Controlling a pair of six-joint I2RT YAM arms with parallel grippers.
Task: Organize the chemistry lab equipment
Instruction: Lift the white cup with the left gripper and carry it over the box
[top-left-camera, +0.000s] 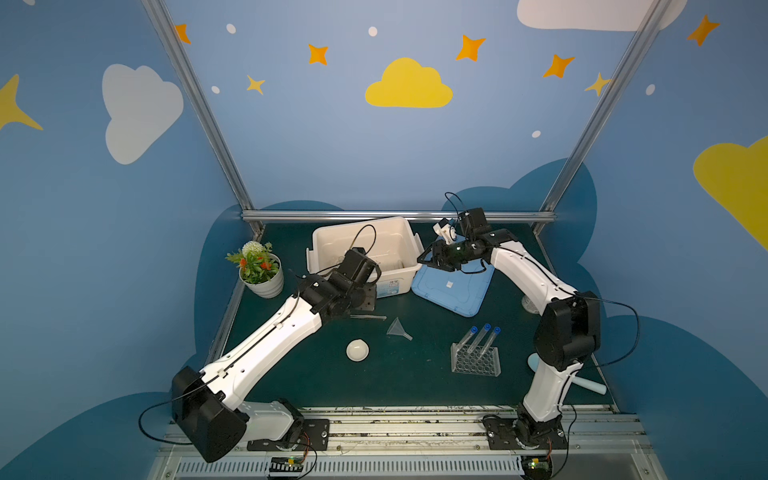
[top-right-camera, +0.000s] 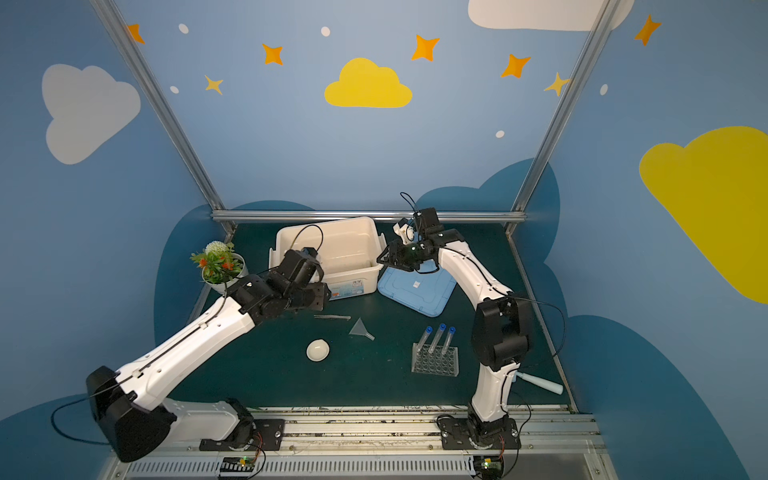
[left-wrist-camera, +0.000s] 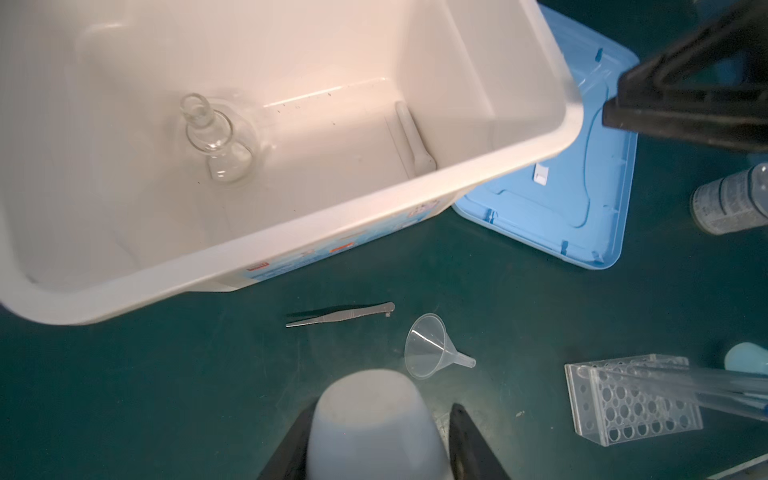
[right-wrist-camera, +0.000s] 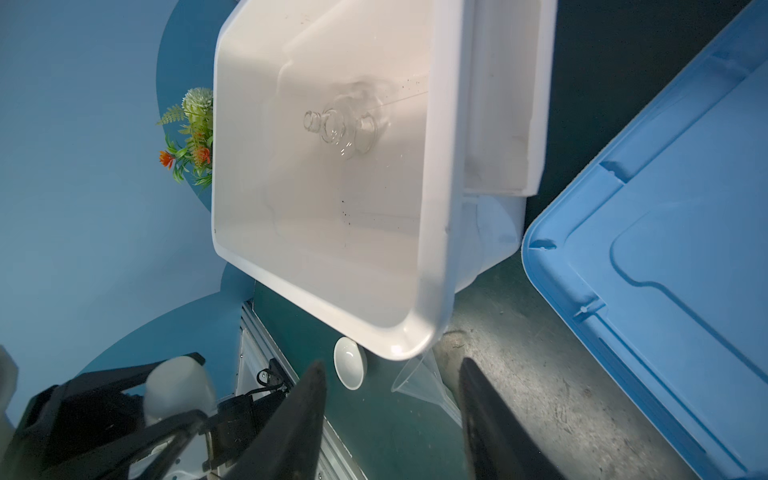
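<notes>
Left gripper (left-wrist-camera: 381, 411) is closed on the white cup (left-wrist-camera: 374, 432), a finger on either side, just in front of the near wall of the white bin (top-left-camera: 399, 280). Right gripper (right-wrist-camera: 392, 374) stands half open and empty beside the bin's right rim, above the edge of the blue lid (top-left-camera: 451, 291).

Inside the bin: round glass flask (left-wrist-camera: 216, 137) standing upright, pestle (left-wrist-camera: 411, 137) along one wall.

On the desk (top-left-camera: 415, 386) in front of the bin: metal tweezers (top-left-camera: 368, 318), clear funnel (top-left-camera: 397, 328) on its side next to them, white bowl (top-left-camera: 357, 350) nearer the front. To the right, the clear rack (top-left-camera: 476, 361) holds three leaning blue-capped tubes (top-left-camera: 482, 338).

Potted plant (top-left-camera: 259, 268) sits left of the bin. Scoop (top-left-camera: 590, 386) is partly hidden behind the right arm.
</notes>
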